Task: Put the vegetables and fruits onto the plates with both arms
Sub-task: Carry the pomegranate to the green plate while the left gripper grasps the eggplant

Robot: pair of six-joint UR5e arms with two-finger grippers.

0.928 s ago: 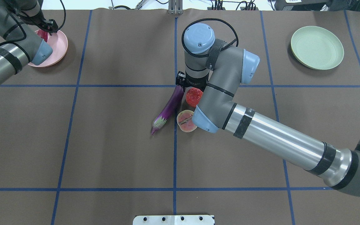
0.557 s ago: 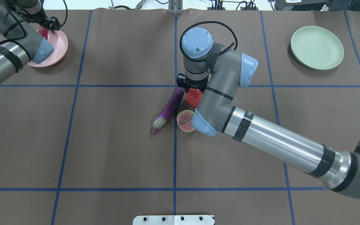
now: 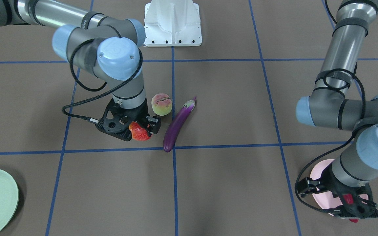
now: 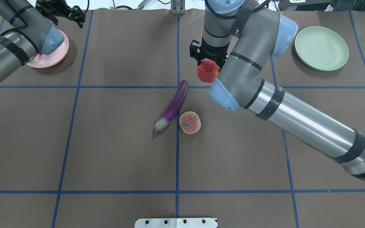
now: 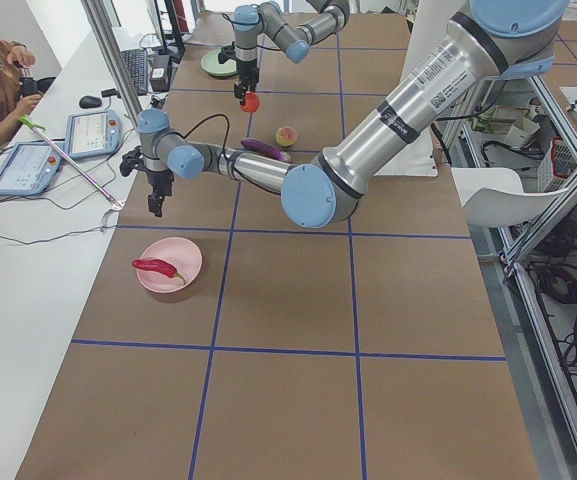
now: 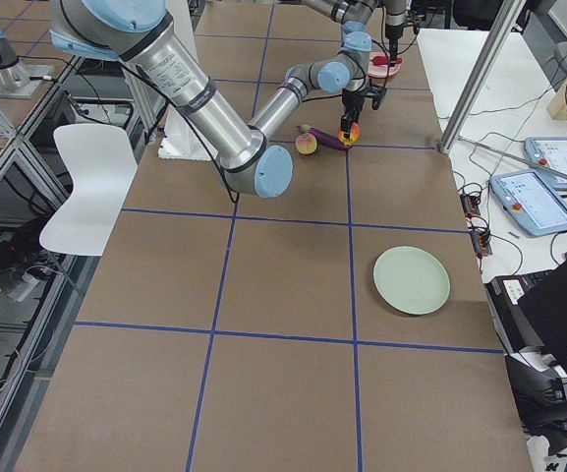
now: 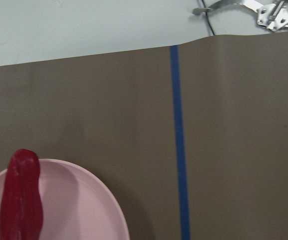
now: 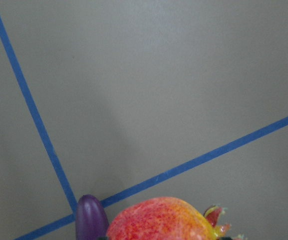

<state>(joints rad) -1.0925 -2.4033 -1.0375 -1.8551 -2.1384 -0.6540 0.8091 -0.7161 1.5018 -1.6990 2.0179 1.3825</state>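
My right gripper [image 3: 139, 128] is shut on the red-orange pomegranate [image 4: 208, 70] and holds it above the table, just beyond the eggplant's tip. The purple eggplant [image 4: 173, 106] and the peach [image 4: 189, 122] lie side by side at the table's middle. The red chili [image 5: 156, 267] lies on the pink plate [image 5: 183, 262]; it also shows in the left wrist view [image 7: 20, 200]. My left gripper [image 3: 349, 205] hangs open and empty above that plate. The mint green plate [image 4: 322, 48] is bare at the far right.
The white pedestal base [image 3: 172, 21] stands at the robot's side of the table. Blue tape lines [image 4: 177, 158] mark a grid on the brown table cover. An operator with tablets [image 5: 28, 160] is beyond the table's far edge.
My right gripper has lifted the pomegranate off the table and carried it toward the far side. My left gripper has risen from the pink plate, leaving the chili on it.
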